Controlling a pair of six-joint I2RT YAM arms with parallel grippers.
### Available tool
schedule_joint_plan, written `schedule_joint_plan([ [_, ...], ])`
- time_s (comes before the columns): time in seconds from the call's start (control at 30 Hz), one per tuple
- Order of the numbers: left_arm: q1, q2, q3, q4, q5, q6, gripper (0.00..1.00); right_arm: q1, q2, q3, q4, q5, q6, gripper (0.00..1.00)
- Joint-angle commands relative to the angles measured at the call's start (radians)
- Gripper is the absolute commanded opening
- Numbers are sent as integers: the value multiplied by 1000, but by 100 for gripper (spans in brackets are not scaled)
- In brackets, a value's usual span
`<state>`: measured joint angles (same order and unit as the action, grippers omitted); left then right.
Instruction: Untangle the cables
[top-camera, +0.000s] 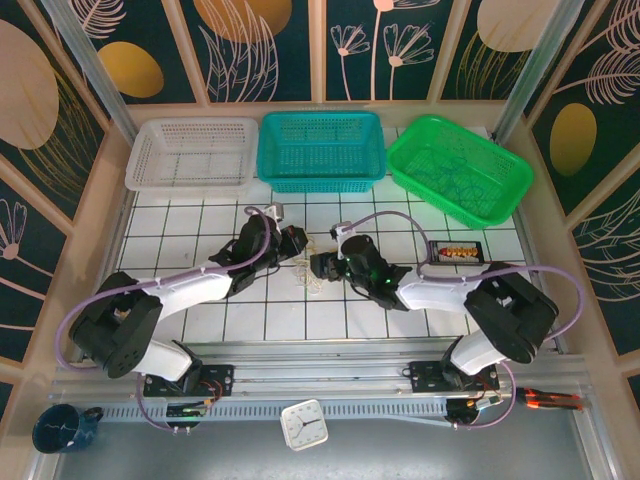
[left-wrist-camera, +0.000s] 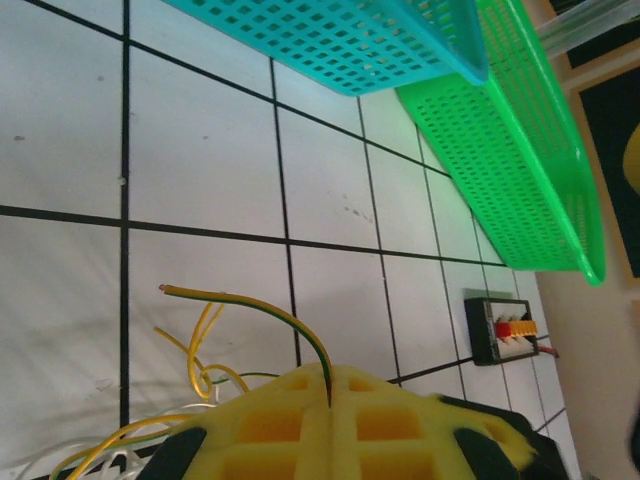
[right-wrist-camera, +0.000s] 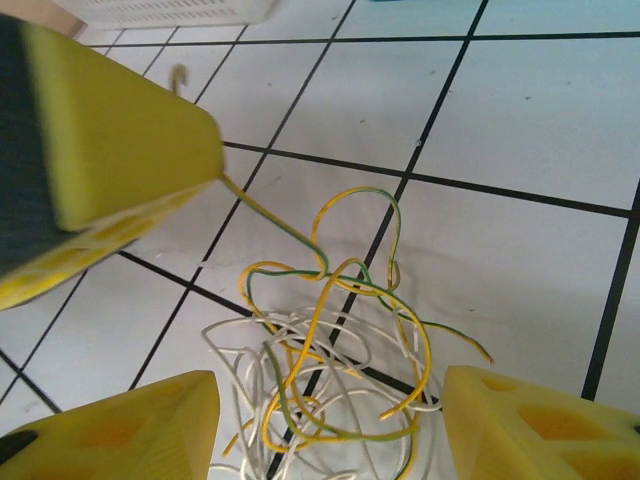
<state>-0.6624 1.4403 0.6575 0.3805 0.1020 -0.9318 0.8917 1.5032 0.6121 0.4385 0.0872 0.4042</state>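
Observation:
The cables (right-wrist-camera: 340, 340) are a small tangle of yellow, yellow-green and white wires lying on the white gridded table (top-camera: 200, 225) between the two arms. In the top view the cables (top-camera: 310, 275) sit at mid-table. My left gripper (left-wrist-camera: 335, 385) is shut on one yellow-green wire (left-wrist-camera: 250, 305), which arcs up out of the seam between its yellow pads. In the right wrist view the left gripper's finger (right-wrist-camera: 110, 150) shows at upper left, with that wire running from it down into the pile. My right gripper (right-wrist-camera: 330, 415) is open, low over the tangle, a finger on each side.
Three baskets line the far edge: white (top-camera: 190, 155), teal (top-camera: 320, 150) and green (top-camera: 458, 170). A small black box (top-camera: 455, 251) with red and yellow parts lies right of the right gripper. A clock (top-camera: 303, 424) and a dark mug (top-camera: 60, 428) sit below the table's near rail.

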Motion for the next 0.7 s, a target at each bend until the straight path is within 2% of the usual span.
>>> schedule_joint_plan([
  [0.0, -3, -36, 35, -18, 45, 9, 0, 7, 45, 56, 68, 61, -28, 62],
  [0.4, -2, -65, 54, 8, 113, -57, 0, 7, 190, 92, 225, 155, 61, 61],
  [0.67, -3, -134, 93, -1, 132, -88, 0, 8, 281, 42, 273, 237, 169, 50],
])
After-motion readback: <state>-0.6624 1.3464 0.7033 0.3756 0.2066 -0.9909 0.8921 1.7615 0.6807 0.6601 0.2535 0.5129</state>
